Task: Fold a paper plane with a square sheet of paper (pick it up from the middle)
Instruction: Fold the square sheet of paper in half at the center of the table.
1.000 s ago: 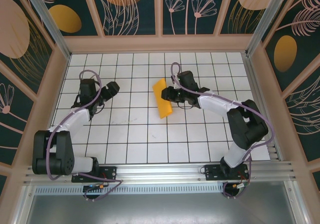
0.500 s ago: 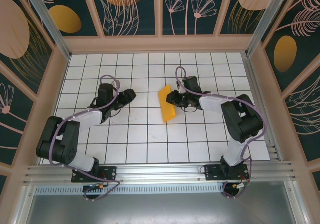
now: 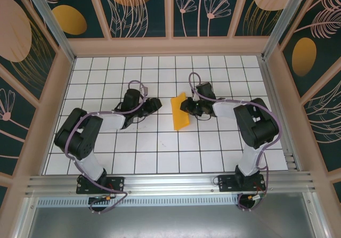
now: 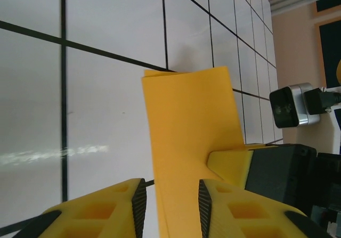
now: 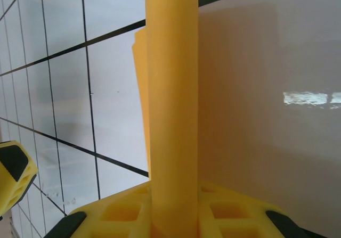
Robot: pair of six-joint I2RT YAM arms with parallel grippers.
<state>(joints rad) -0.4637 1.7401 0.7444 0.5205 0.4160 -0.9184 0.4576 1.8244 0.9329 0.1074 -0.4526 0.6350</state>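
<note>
The square sheet of paper (image 3: 180, 113) is folded into a narrow orange-yellow strip that stands on edge at mid-table. My right gripper (image 3: 187, 107) is shut on its right side. In the right wrist view the strip (image 5: 171, 89) rises straight out of the closed jaws of the right gripper (image 5: 173, 216). My left gripper (image 3: 156, 104) sits just left of the strip, a short gap away, pointing at it. In the left wrist view the left gripper (image 4: 169, 195) stands partly open and holds nothing, with the paper (image 4: 186, 121) seen beyond the gap. The right gripper's yellow finger (image 4: 229, 163) pinches the paper there.
The white gridded table (image 3: 160, 147) is ringed by a raised wooden rim (image 3: 64, 89) and patterned walls. Both arms stretch inward from their bases at the near edge. The left gripper's yellow fingertip (image 5: 13, 174) shows at the lower left of the right wrist view.
My left arm has swung right, up to the paper, and its jaws have narrowed a lot. The right gripper has kept hold and drawn the strip slightly right.
</note>
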